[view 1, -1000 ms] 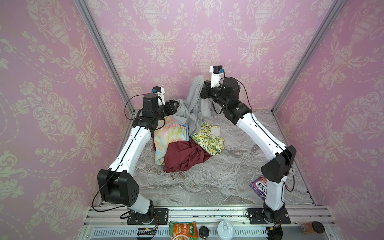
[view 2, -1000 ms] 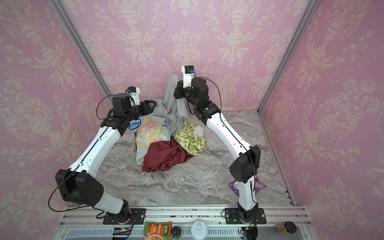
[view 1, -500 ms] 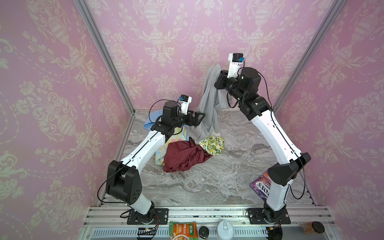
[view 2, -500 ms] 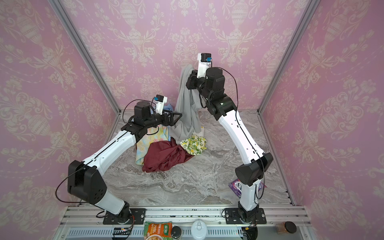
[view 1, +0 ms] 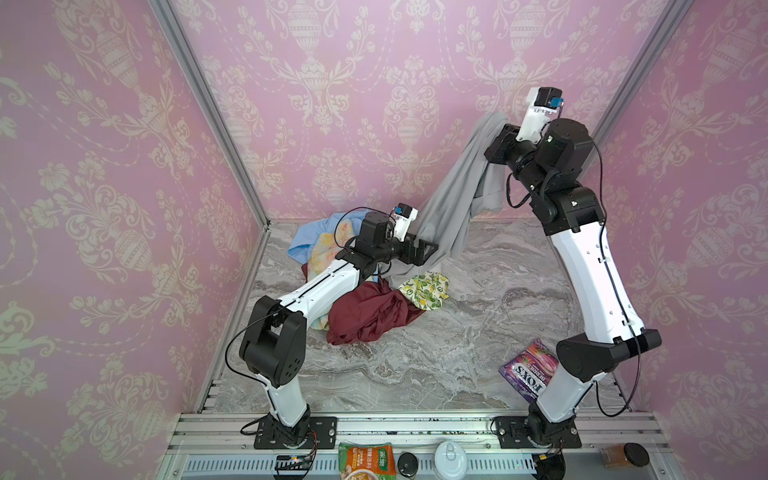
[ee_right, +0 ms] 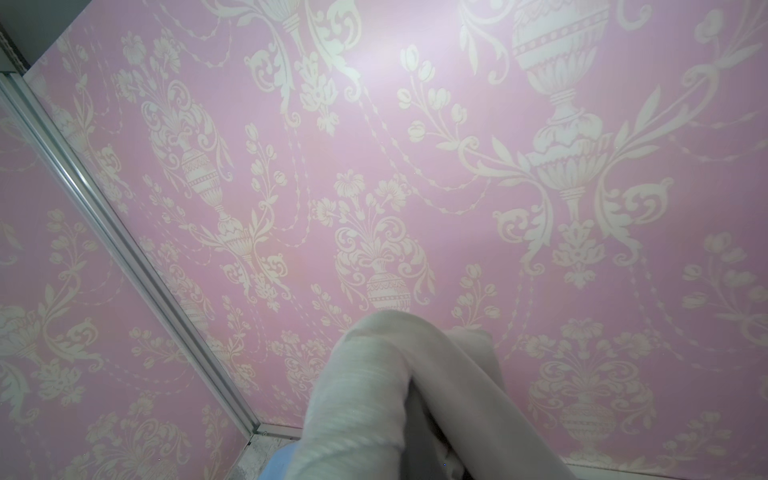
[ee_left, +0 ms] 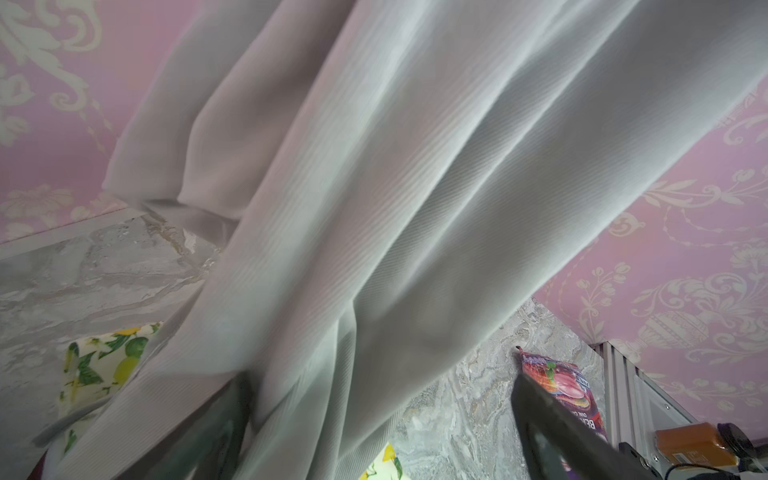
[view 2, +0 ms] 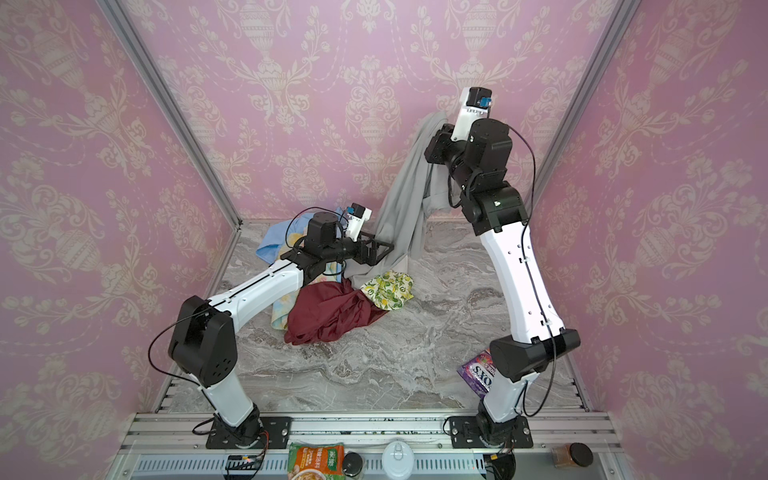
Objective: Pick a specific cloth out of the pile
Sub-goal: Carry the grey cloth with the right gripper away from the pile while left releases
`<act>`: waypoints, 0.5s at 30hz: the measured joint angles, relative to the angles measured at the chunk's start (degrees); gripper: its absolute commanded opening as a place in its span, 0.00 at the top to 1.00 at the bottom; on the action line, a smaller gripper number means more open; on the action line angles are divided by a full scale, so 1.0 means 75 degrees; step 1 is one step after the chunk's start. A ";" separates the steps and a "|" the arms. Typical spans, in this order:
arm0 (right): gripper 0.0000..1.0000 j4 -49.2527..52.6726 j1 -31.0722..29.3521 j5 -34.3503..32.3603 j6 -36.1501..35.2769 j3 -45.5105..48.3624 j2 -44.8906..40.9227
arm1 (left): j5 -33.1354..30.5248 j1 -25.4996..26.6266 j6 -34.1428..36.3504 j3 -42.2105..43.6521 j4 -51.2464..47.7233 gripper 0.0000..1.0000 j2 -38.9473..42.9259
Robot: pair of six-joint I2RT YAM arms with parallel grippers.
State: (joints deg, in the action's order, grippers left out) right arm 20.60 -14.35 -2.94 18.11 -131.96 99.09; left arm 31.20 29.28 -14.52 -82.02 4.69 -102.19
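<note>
The cloth (view 1: pixel 455 199), plain grey, hangs slanting from the right gripper (view 1: pixel 498 141), which is clamped tight on its top end high at far right, down to the pile (view 1: pixel 365 316) far left-centre on the table (view 1: pixel 457 357), its lower part against the left gripper (view 1: pixel 426 251), whose jaws are spread wide and grip nothing.

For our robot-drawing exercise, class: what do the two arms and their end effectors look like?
The left arm and right arm have white tubular links between chunky black joint housings, with thin black cables looping alongside. The left end effector and right end effector are black, each topped by a white camera mount.
</note>
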 measured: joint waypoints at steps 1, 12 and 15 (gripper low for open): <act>1.00 0.0035 0.0125 -0.0009 0.0023 -0.0012 -0.0079 | 0.0000 0.0055 0.0020 -0.0073 0.0003 0.01 -0.0058; 1.00 0.0749 0.1722 0.0017 0.0431 -0.0417 -0.0632 | 0.0006 0.0592 0.0035 -0.1148 0.0064 0.02 -0.1078; 1.00 0.0906 0.2084 0.0035 0.0501 -0.0428 -0.0723 | 0.0012 0.0697 0.0023 -0.1364 0.0061 0.02 -0.1282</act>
State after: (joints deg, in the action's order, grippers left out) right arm 27.40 1.28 -2.68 21.87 -135.17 93.67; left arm 31.29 34.50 -14.35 -92.25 5.15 -111.81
